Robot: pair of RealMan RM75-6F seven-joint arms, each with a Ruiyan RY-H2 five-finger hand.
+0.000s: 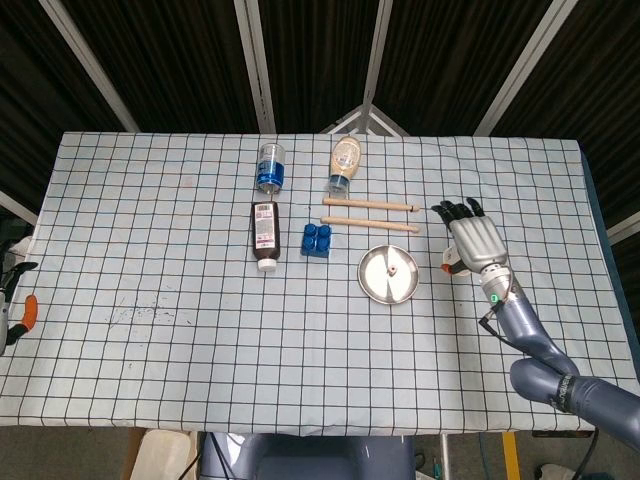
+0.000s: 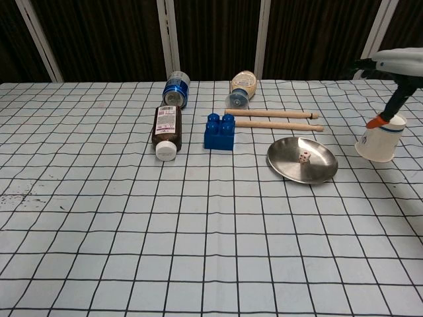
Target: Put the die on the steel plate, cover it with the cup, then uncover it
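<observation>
The steel plate (image 1: 380, 285) (image 2: 287, 162) lies right of the table's middle. A small white die (image 1: 395, 270) (image 2: 304, 156) rests inside it. The white paper cup (image 2: 378, 142) stands upside down on the cloth to the right of the plate. My right hand (image 1: 472, 243) (image 2: 396, 63) hovers over the cup with its fingers spread. Its orange thumb tip touches the cup's top edge in the chest view. In the head view the hand hides most of the cup. My left hand (image 1: 14, 300) shows only as a sliver at the left edge, off the table, holding nothing.
Two wooden sticks (image 1: 370, 204) (image 2: 271, 113) lie behind the plate. A blue brick (image 1: 316, 240) (image 2: 219, 132) sits to its left. Further left lie a brown bottle (image 1: 265, 233) and a blue-capped bottle (image 1: 269, 166); a beige bottle (image 1: 344, 163) lies behind the brick.
</observation>
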